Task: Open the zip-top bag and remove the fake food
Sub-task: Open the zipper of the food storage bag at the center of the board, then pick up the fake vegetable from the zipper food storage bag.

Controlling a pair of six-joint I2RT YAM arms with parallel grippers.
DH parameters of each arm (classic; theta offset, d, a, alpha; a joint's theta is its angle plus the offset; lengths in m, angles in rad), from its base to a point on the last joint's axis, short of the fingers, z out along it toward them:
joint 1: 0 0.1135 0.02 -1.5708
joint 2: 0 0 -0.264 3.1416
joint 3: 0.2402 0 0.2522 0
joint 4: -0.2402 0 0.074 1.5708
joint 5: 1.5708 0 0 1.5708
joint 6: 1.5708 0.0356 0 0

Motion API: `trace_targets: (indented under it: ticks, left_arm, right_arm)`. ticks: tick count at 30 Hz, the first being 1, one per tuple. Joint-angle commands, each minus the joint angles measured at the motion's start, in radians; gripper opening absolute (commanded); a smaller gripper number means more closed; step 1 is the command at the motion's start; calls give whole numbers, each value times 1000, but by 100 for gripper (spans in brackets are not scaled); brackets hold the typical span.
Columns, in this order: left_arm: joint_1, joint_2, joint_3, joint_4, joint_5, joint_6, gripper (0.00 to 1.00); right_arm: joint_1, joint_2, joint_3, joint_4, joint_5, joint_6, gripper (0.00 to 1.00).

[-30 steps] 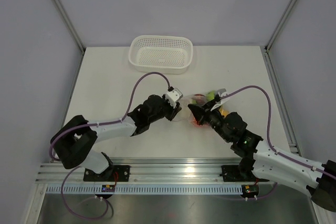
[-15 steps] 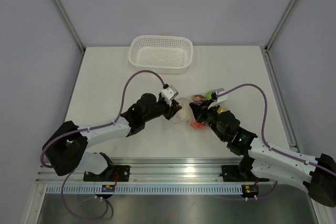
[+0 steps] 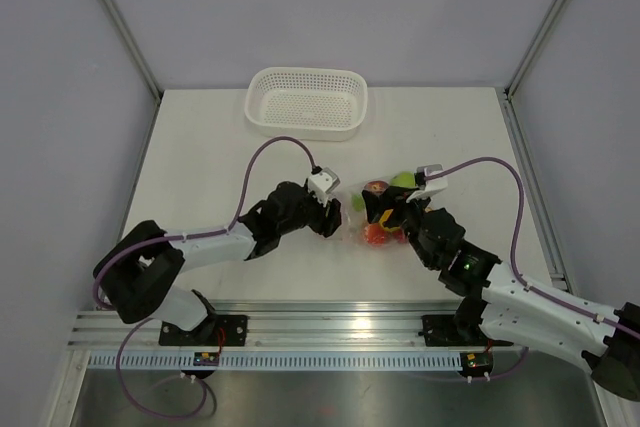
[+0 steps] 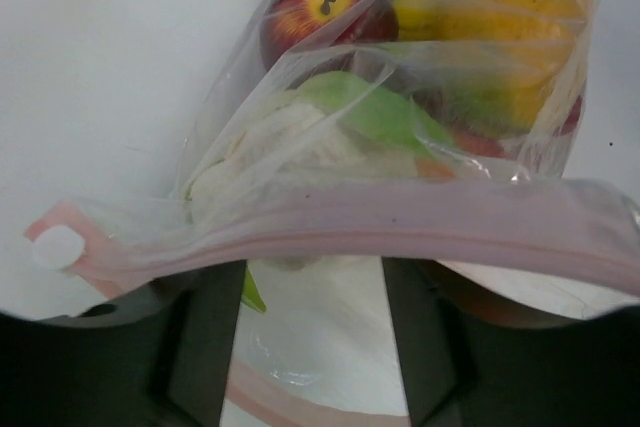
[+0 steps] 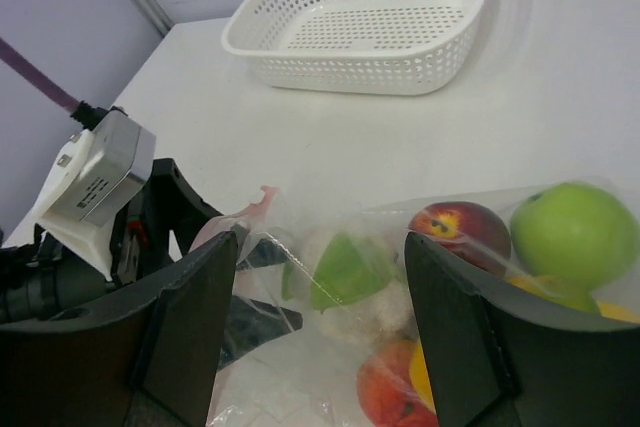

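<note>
The zip-top bag (image 4: pixel 480 157) lies on the table (image 3: pixel 200 147) between your two claws. Its pink zip strip (image 4: pixel 400 232) stretches across just beyond the tips of the left claw (image 4: pixel 310 282). A second pink edge shows lower, between that claw's fingers, so the mouth looks parted rather than sealed.

All the fake food (image 4: pixel 322 7) is inside the bag, past the strip from the left claw: a red peach, a green apple, an orange-yellow piece, and white cauliflower with a green leaf.

The left claw is released, its fingers spread and gripping nothing. The right claw (image 5: pixel 320 247) is also released, jaws wide, with the bag and fruit just ahead of and below its fingers. A white basket (image 5: pixel 300 57) sits well beyond it.

You appear to be between opening and emptying. Next, pinch one lip of the bag to hold the mouth apart, then reach in for the nearest piece. The thin film may slide or collapse.
</note>
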State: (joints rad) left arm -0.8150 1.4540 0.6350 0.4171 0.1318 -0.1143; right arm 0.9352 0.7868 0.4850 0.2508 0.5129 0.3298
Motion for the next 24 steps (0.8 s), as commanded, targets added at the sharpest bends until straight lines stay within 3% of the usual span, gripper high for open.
trace_targets:
  ticks: [1, 7, 11, 15, 24]
  left_arm:
    - [5, -46, -27, 113, 20, -13, 64]
    - [5, -89, -64, 175, 69, -4, 70]
    - [5, -122, -101, 227, 100, 27, 73]
    - [5, -106, -106, 265, 100, 51, 75]
    - [5, -34, -58, 253, 88, 34, 86]
  right_arm:
    - [-7, 23, 67, -96, 133, 34, 75]
    - [-168, 98, 98, -154, -51, 136, 66]
    - [-272, 175, 116, -142, -284, 192, 63]
    - [-277, 270, 145, -128, -376, 183, 62]
    - [-277, 399, 208, -170, -422, 172, 60]
